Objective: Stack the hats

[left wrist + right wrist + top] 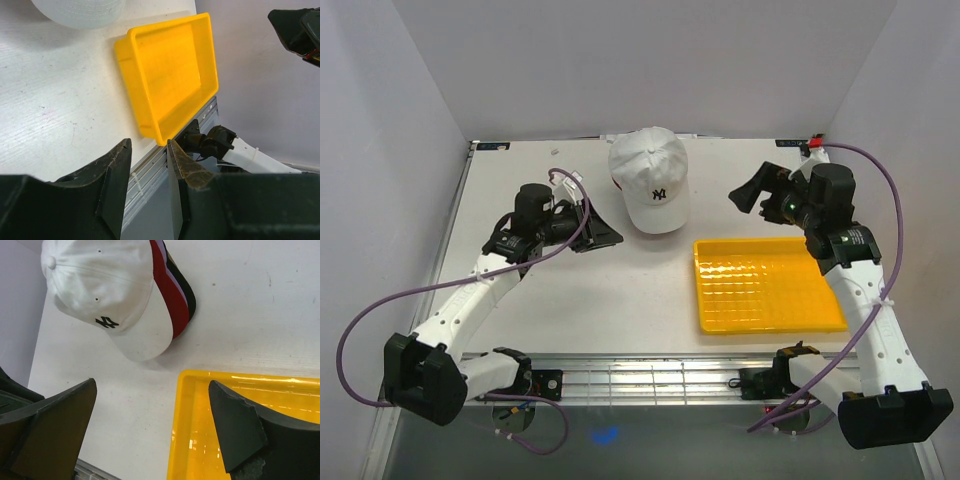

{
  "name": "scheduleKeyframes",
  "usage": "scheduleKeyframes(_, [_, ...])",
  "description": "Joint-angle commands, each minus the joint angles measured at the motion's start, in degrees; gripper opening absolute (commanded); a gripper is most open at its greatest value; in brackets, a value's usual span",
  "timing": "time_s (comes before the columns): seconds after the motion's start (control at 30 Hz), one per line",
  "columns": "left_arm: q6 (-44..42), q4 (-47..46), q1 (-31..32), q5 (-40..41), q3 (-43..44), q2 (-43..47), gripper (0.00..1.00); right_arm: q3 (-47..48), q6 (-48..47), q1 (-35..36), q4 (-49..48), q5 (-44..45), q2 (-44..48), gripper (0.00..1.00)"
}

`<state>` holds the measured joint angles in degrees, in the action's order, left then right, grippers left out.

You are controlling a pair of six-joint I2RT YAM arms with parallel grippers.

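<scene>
The hats form one pile at the back middle of the table, with the white NY cap [652, 180] on top. In the right wrist view the white cap [100, 295] covers a red brim [169, 295], a thin lavender edge [178, 287] and a black brim [189, 295]. The tan cap is hidden. My left gripper [608, 232] is open and empty, just left of the pile; its jaws [149, 150] point right, toward the tray. My right gripper [748, 192] is wide open and empty, right of the pile, above the tray's back edge [152, 390].
A yellow plastic tray [765, 285] lies empty at the front right; it also shows in the left wrist view [170, 70] and the right wrist view [240, 440]. The table's metal front rail [650, 375] runs along the near edge. White walls enclose the back and sides.
</scene>
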<state>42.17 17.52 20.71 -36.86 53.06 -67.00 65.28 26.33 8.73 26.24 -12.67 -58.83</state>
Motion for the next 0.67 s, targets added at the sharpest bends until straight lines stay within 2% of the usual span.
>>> scheduleKeyframes(0.0, [-4.4,5.5,-0.2,2.8,2.8,3.3,0.45,-2.4,-2.5,-0.1,3.0,2.7,3.4,0.98])
scheduleKeyframes(0.13, [-4.9,6.5,-0.2,2.9,2.8,4.2,0.45,-3.1,-3.6,-0.1,4.3,4.7,5.3,0.89])
scheduleKeyframes(0.63, [-5.1,7.3,-0.2,2.9,3.2,5.2,0.45,-3.8,-3.2,-0.1,4.7,5.3,7.1,0.89])
